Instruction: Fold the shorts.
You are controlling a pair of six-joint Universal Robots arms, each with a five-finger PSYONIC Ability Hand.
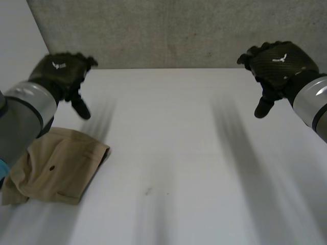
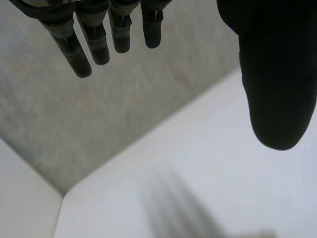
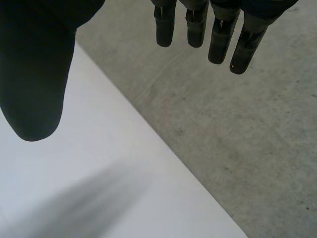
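Tan cloth: the shorts lay as a compact, roughly squared bundle at the near left of the white table, with a small dark stud or button on the top layer.
Left hand: your left hand hung over the table's far left, well apart from the shorts. Its fingers were straight and spread away from the thumb, with nothing in them.
Right hand: your right hand hovered at the far right, well apart from the cloth. Its fingers were loose and apart, and it was empty too.
Stage: from the doubled-over look of the bundle, you seemed to be at or near the last fold.
Doing it well: if one more fold was wanted, you had best pin the bundle's near edge with flat fingers so it could not slide. Then you could pinch every layer of the free edge facing the table's middle, carry it over squarely and press the crease flat.
Hidden: the bundle's far left part ran under your left arm, so its outline there was unclear. How many layers it held could not be told.
Hard to make out: a small dark mark on the table was too small to identify.
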